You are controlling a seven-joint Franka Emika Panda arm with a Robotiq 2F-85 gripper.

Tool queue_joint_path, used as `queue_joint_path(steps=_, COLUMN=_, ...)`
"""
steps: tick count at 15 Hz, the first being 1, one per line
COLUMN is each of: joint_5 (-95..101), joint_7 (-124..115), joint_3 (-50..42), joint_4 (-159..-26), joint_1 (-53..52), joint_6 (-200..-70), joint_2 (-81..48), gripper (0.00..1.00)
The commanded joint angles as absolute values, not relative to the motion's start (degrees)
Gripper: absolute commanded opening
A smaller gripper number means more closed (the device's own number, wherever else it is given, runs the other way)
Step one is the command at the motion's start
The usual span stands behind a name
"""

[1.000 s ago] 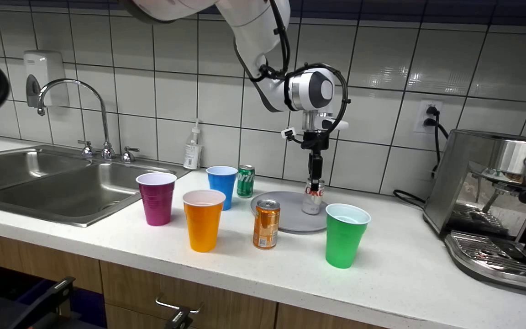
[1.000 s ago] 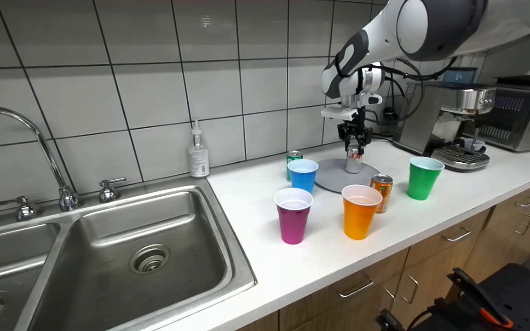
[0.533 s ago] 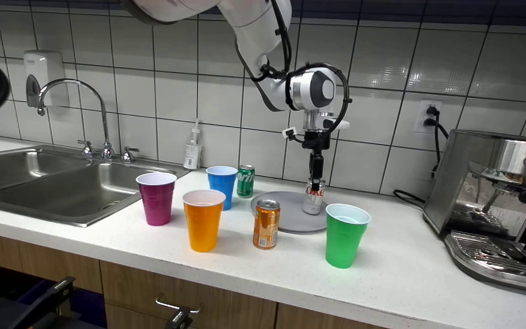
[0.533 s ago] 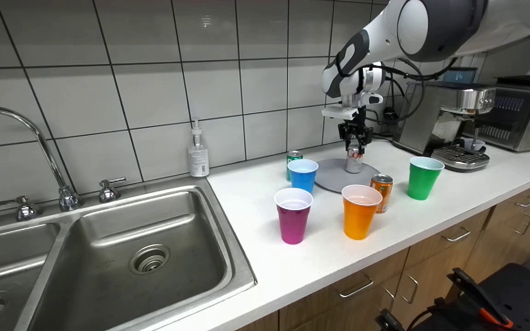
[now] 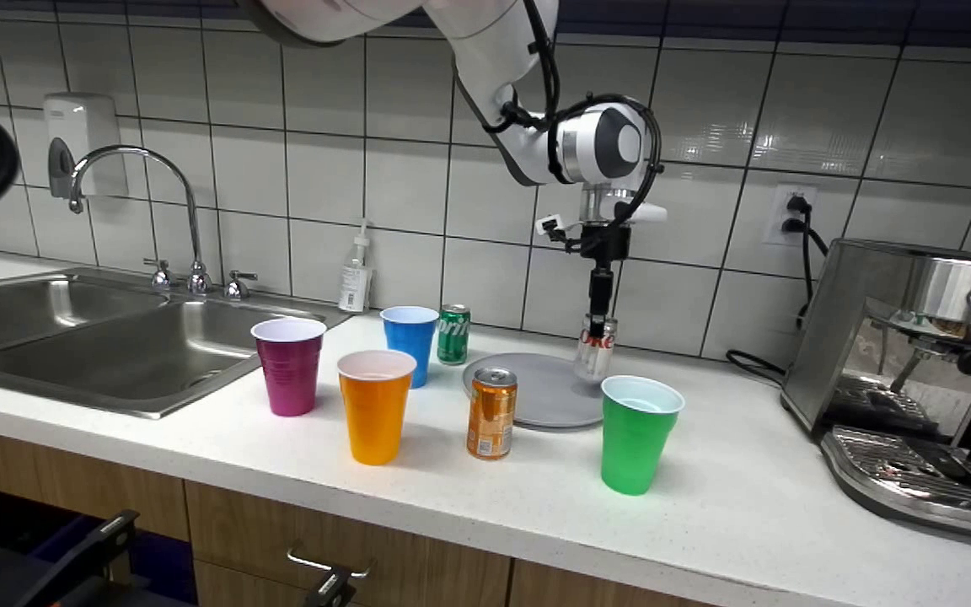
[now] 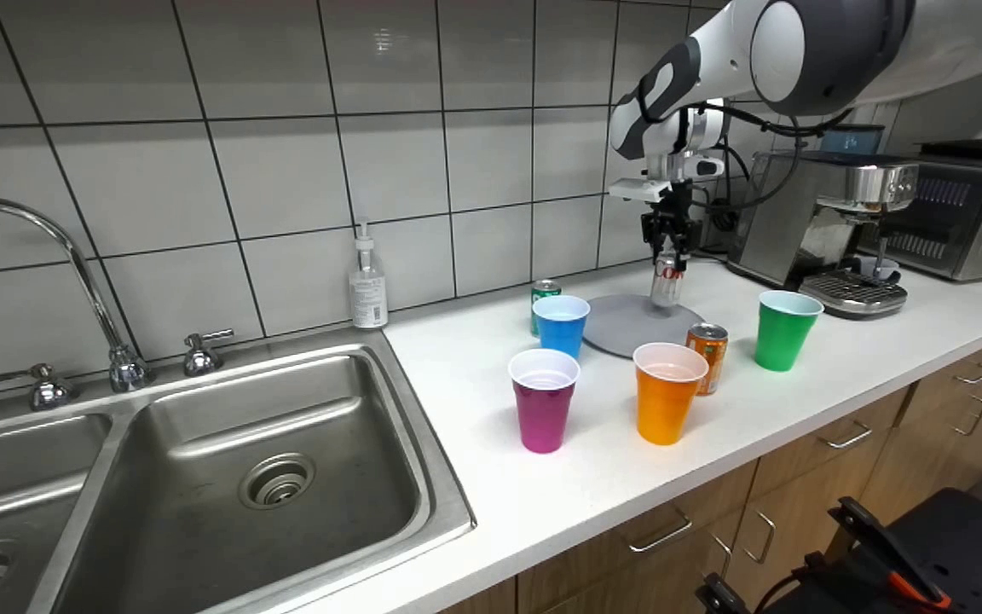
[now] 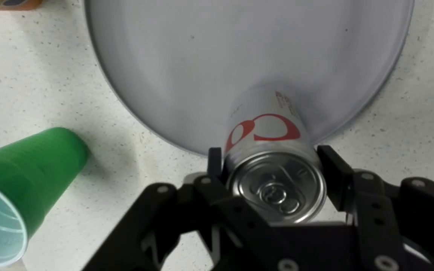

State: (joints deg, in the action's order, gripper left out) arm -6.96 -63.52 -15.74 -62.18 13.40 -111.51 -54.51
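"White counter (image 5: 755,506), tiled wall (image 5: 405,185) behind; what's gripped?"
"A silver can (image 7: 273,146), pinched between the part-open jaws of the gripper (image 7: 269,162) over the grey plate (image 7: 202,56); a green cup (image 5: 639,443) stands near."
"Anything obscured?"
"Blur hides the can's base; the wrist view crops an orange can (image 7: 8,4)."

In both exterior views the white arm (image 5: 494,67) slopes down from high above the soda can (image 7: 269,145), its wrist (image 5: 578,152) bent so that the gripper (image 7: 271,165) points straight down over the can. The fingers (image 7: 335,177) press against opposite sides of the can, gripping its upper part. Black cables (image 5: 657,139) run along the arm and loop out beside the wrist, above the can.
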Motion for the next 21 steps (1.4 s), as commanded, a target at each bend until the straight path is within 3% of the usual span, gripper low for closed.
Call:
queue_joint_path(steps=1, joint_5=-7.9, joint_7=-66.8, joint_3=-14.9, joint_4=-55.6, joint_1=16.2, joint_6=-108.2, joint_2=-57.1, gripper=0.39)
queue_joint_path(steps=21, joint_5=-7.1, joint_7=-69.9, joint_3=-16.7, joint_4=-49.2, joint_1=20.0, joint_6=-109.1, joint_2=-62.9, gripper=0.39)
